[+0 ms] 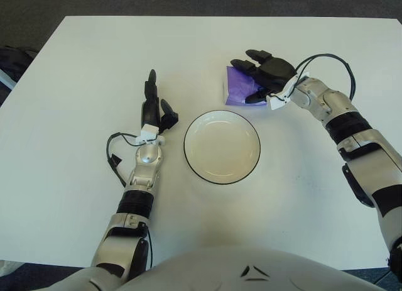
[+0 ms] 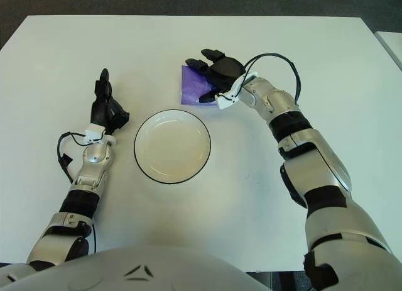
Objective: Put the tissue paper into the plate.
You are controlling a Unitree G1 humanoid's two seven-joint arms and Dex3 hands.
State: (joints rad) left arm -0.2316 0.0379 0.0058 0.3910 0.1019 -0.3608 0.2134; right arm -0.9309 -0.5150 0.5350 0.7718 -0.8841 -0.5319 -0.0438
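The right hand (image 1: 264, 74) is hovering over the purple tissue paper pack (image 1: 239, 87) at the far right side of the white worktop (image 1: 75, 58), its dark fingers (image 1: 242, 65) spreading wide across the top of the pack, with the thumb reaching down at the pack's near edge. Whether the fingers are actually pressing on the pack, I cannot tell; nothing is being gripped. The tissue paper pack is lying flat on the worktop just beyond the plate (image 1: 222, 146), off its far right rim and clear of it. The plate, white with a dark rim, is sitting in the middle of the worktop. The left hand (image 1: 154, 105) is showing to the left of the plate, fingers loosely extended and pointing away, holding nothing.
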